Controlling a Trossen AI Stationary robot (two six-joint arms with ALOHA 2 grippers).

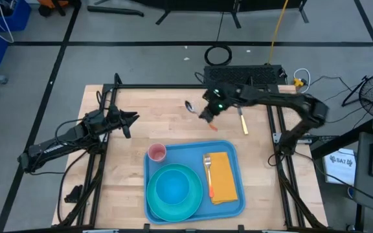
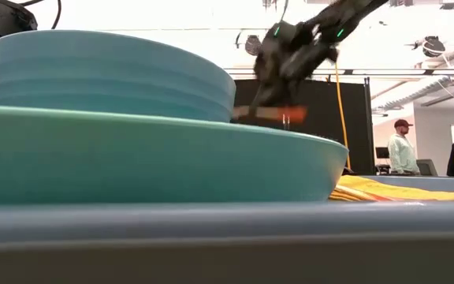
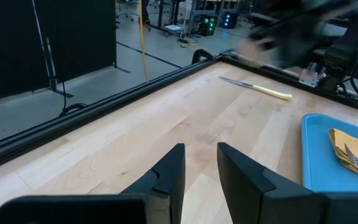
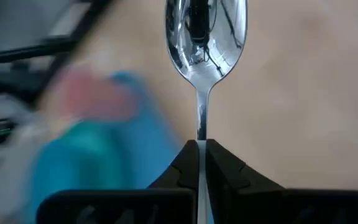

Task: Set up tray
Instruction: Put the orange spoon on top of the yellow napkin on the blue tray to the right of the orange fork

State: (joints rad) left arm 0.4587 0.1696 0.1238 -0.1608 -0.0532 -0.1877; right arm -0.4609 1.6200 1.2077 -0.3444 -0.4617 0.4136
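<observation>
The light-blue tray (image 1: 232,204) lies at the table's near middle. It carries a teal plate (image 1: 154,204) with a blue bowl (image 1: 172,188), a pink cup (image 1: 157,153), and a yellow napkin (image 1: 225,181) with an orange-handled fork (image 1: 208,173) on it. My right gripper (image 1: 207,115) is beyond the tray's far edge, shut on a spoon (image 4: 205,37) with a shiny bowl (image 1: 190,105) and an orange handle (image 2: 290,114). My left gripper (image 3: 201,168) waits open over the table's left part (image 1: 131,118). My right gripper pinches the spoon between its two fingertips (image 4: 219,163) at the thin metal neck (image 4: 201,124) just behind the bowl. The fingers point across the spoon, and the bowl sticks out ahead of them. The spoon is lifted clear of the table, about level, its orange handle (image 1: 214,127) behind the fingers.
A knife with a yellow handle (image 1: 243,122) lies on the bare wood right of my right gripper, also seen as the knife (image 3: 257,87). Black frame rails (image 1: 173,87) run along the table's edges. Open wood lies left of the tray. People stand in the room beyond (image 2: 403,146).
</observation>
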